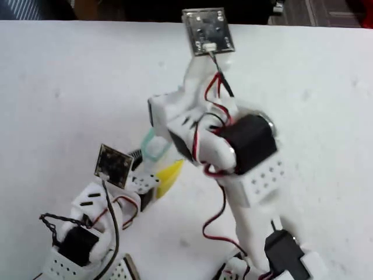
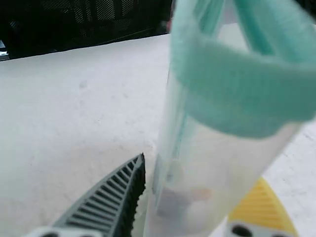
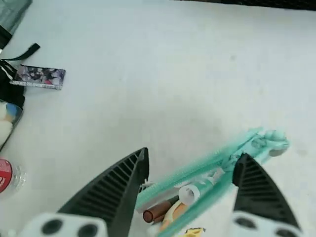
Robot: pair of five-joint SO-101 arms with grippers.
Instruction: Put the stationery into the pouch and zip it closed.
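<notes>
Mint-trimmed clear pouch [image 1: 154,146], mid-tabletop [image 1: 70,87], was ready for zipping.
The left gripper [image 2: 200,173] had its jaws clamped on one end. The long axis ran from there to the right gripper [image 3: 192,154], whose open jaws straddled the zip [image 3: 217,160] above the pens [image 3: 160,213]. Best to pinch the slider and pull straight along the zip.

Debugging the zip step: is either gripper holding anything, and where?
Left gripper seems to clamp the pouch by its clear wall below the teal zip. Right gripper is open astride the zip, holding nothing.
</notes>
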